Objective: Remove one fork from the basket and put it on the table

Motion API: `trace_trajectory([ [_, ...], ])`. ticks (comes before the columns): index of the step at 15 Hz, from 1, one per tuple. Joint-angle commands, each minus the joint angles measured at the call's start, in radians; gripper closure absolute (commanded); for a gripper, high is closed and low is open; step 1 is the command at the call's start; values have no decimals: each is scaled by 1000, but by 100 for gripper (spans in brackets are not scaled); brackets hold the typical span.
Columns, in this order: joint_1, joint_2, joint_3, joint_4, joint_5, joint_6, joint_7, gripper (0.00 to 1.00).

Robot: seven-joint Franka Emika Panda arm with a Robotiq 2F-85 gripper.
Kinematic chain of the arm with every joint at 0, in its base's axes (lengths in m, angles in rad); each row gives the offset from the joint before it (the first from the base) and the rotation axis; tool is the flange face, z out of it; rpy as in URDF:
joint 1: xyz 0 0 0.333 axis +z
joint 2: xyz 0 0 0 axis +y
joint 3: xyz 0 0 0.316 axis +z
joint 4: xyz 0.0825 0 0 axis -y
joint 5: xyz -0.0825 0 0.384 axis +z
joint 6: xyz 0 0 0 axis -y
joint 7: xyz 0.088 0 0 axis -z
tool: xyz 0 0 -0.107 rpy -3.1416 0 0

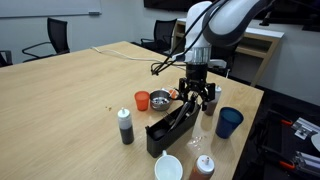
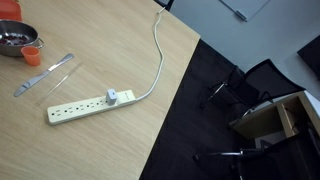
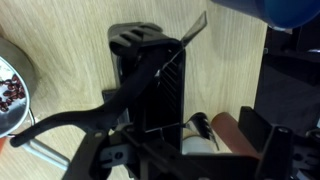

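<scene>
Hand (image 1: 197, 100), fingers spread wide, poised over the basket (image 1: 168, 130) near a corner of the table (image 1: 80, 90); the probable fork handle (image 3: 188, 40) leaning from its end looks light, stiff and slippery, and is best pinched across its exposed shank.

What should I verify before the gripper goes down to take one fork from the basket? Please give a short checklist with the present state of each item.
1. The gripper is open: ok, its fingers stand wide apart in the wrist view.
2. It hangs over the basket: ok.
3. A fork is picked out as target: cannot tell; a thin utensil leans out of the basket, but its kind is unclear.
4. Bare table is free for placing: ok.
5. The blue cup beside the basket leaves enough room: cannot tell.
</scene>
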Motion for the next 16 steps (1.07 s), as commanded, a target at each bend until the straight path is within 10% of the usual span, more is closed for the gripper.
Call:
trace_trajectory([
  [1,-28,-20,31,-38,56,39,-57,32],
  [11,-32,-23,36,-50,93,54,-85,99],
  [16,-34,-34,33,-47,83,36,-88,98],
])
